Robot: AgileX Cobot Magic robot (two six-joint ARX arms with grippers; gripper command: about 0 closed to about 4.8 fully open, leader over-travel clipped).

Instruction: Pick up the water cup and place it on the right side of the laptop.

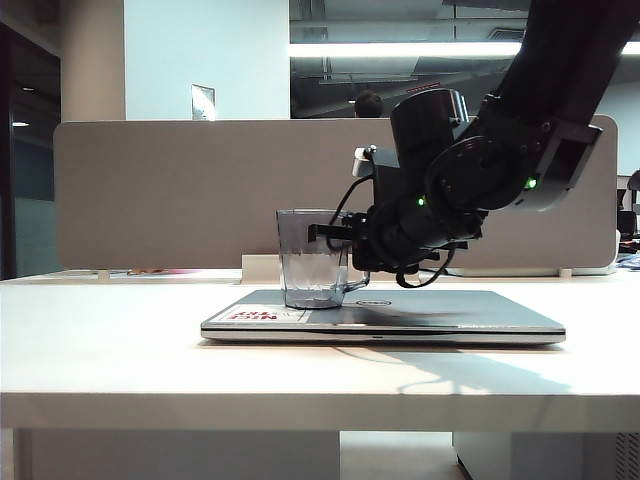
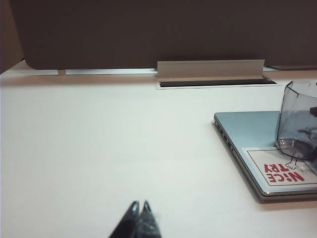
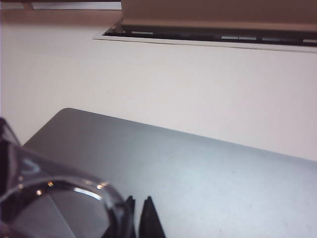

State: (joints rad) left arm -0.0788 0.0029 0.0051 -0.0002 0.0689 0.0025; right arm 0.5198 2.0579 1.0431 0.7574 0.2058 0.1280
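The water cup (image 1: 312, 258) stands upright on the closed lid of the laptop (image 1: 440, 312), near the end bearing the red-lettered sticker (image 1: 262, 314). The right gripper (image 1: 335, 233) reaches in level from the side, closing on the cup's handle; a side grip of this kind probably serves to keep the tumbler upright when carried. In the right wrist view the finger tips (image 3: 148, 218) show at the bottom, right beside the cup's handle, but the contact is not clearly seen. The left gripper (image 2: 139, 218) rests low over the bare table (image 2: 109, 148), its tips pressed together, holding nothing.
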